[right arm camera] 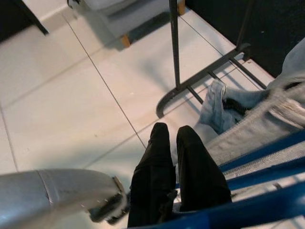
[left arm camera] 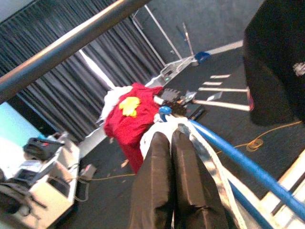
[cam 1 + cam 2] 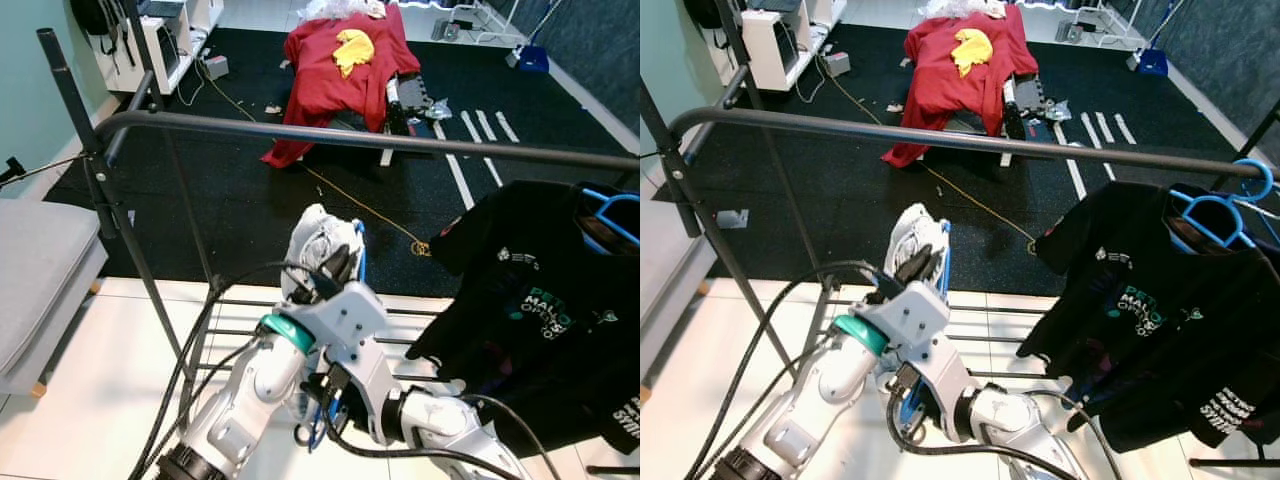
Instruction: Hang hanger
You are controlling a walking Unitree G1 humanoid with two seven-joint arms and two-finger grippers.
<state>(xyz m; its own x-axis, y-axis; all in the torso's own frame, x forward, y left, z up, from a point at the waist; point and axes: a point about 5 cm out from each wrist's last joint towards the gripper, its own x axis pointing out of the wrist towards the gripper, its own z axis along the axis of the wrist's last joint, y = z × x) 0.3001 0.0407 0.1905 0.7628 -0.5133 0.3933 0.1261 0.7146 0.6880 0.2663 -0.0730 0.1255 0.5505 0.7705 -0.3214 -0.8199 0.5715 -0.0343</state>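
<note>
A blue hanger [image 3: 359, 250] carrying a pale grey garment [image 3: 318, 240] is held up below the dark rack rail [image 3: 350, 135]. My left gripper [image 3: 336, 266] is shut on the cloth, with the hanger [image 2: 238, 164] beside the closed black fingers [image 2: 159, 157]. My right gripper [image 3: 322, 412] sits lower, behind the left wrist, shut on the hanger's lower blue bar [image 1: 267, 157]. The rail [image 2: 71, 45] runs above the left gripper, apart from the hanger's hook.
A black printed T-shirt [image 3: 1160, 310] hangs on another blue hanger [image 3: 1215, 215] at the rail's right end. The rack's upright [image 3: 100, 190] and base bars [image 1: 200, 76] stand on white tiles. A grey seat [image 3: 40, 260] is at left; a red cloth pile [image 3: 340, 70] lies on the black mat.
</note>
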